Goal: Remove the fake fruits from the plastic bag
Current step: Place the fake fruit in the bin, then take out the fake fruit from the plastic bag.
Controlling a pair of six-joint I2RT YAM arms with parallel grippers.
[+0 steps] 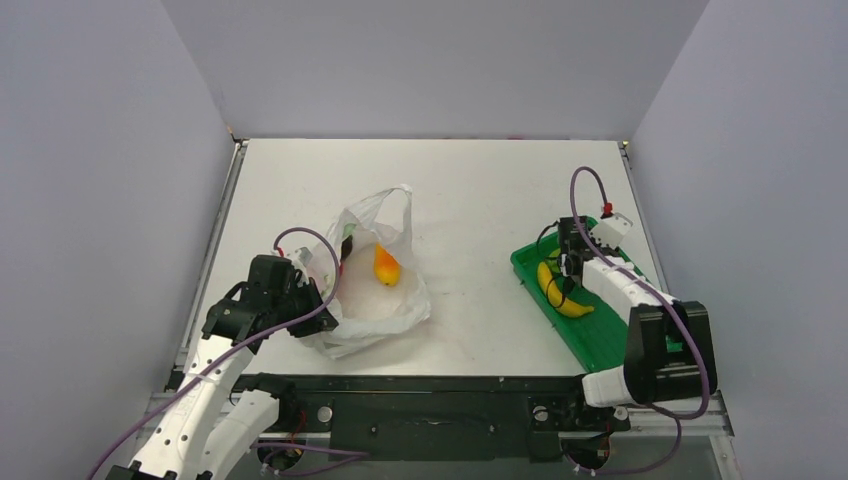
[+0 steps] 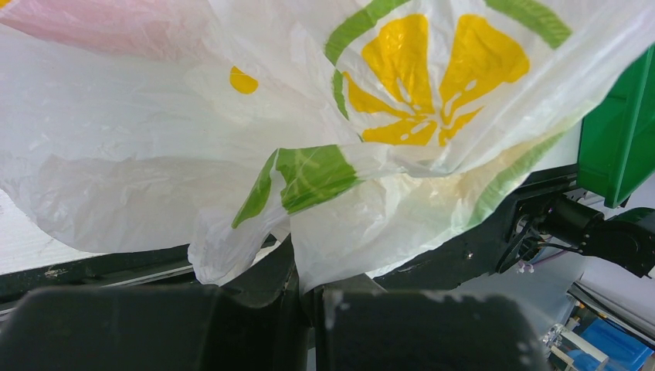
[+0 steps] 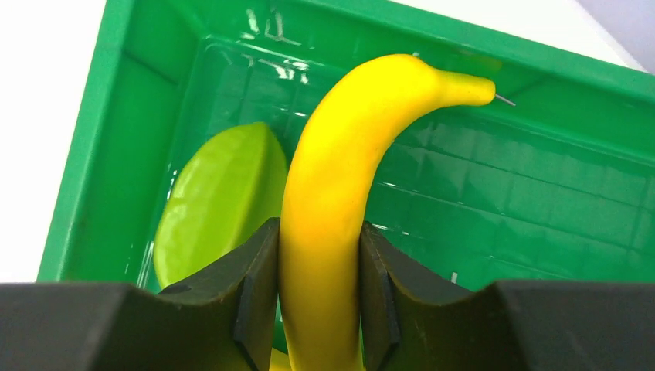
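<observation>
Right tool point(image 3: 319, 241) nearest the lens: both fingers clamped on a yellow banana point(image 3: 347, 139), gripping its lower half. Its curved body rises beyond the fingertips and the stem tip points right. Tool and banana sit inside the green tray point(image 3: 100, 139). Just left of the fingers, a green fruit point(image 3: 216, 201) lies on the tray floor against the wall.

Left tool point(image 2: 305, 280): fingers nearly together, with a fold of the plastic bag point(image 2: 154, 170) drawn down between them. Pinched there, as far as the wrist view shows. Beyond the fingertips the film spreads wide, white with a green and yellow print.

Top view: left tool point(image 1: 305, 288) is at the near-left edge of the bag point(image 1: 385, 315), which lies slumped on the bench point(image 1: 470, 180), mouth open, one loop handle standing up. An orange-yellow pear point(image 1: 386, 266) rests inside the bag, just right of that tool. Right tool point(image 1: 572, 262) is well apart on the right side of the bench, over the tray point(image 1: 590, 345).
</observation>
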